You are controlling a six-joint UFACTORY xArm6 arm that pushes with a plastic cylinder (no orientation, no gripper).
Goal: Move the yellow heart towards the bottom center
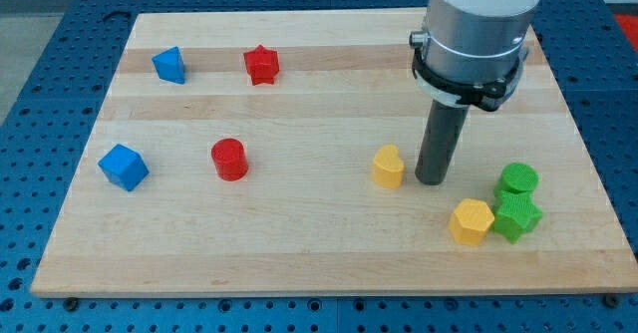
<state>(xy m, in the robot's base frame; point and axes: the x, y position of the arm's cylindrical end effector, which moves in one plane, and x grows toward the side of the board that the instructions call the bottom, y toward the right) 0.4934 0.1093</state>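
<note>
Bright, even overhead light washed the pale wooden board [299,243]; shadows stayed short and soft, everything sharp, no glare.

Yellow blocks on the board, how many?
2. The yellow heart sits right of centre, just to the view's left of my tip. The yellow hexagon lies lower right, touching a green block. None appear hidden.

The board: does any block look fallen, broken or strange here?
Nothing stands out. All eight blocks sit flat on the board, none damaged. My tip stands just to the view's right of the yellow heart.
</note>
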